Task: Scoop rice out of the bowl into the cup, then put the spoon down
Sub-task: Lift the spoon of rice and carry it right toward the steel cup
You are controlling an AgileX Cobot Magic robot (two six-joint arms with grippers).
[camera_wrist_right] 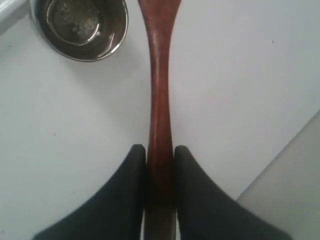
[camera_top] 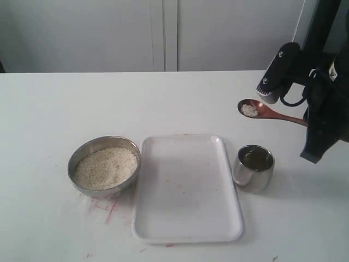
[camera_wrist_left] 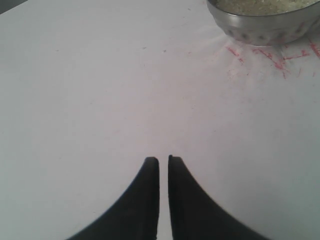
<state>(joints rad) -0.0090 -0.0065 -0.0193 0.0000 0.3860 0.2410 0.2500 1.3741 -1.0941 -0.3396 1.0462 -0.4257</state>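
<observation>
surface: white and wide, carrying everything; likely landing place for grains spilled short of the cup.
tray: white, empty, between bowl and cup; close beside the cup, so apt to catch a sideways spill.
bowl: steel, left of the tray, filled with rice; well apart from the spoon, no hazard here.
right jaws: clenched on the spoon's thin handle, far back from the scoop; with so long a lever, risk of any roll in that narrow grip tipping the load early.
left jaws: pressed almost together, empty, over bare surface near the bowl; out of the way.
cup: small steel tumbler right of the tray, upright, contents hard to tell; narrow mouth, small target, probably easy to knock with a low scoop.
spoon: reddish wood, held in the air, roughly level, scoop not over the cup's mouth; a miss likely if tipped before lining up.
scoop load: small pale heap of loose grains; prone to sliding off with a jerk.
</observation>
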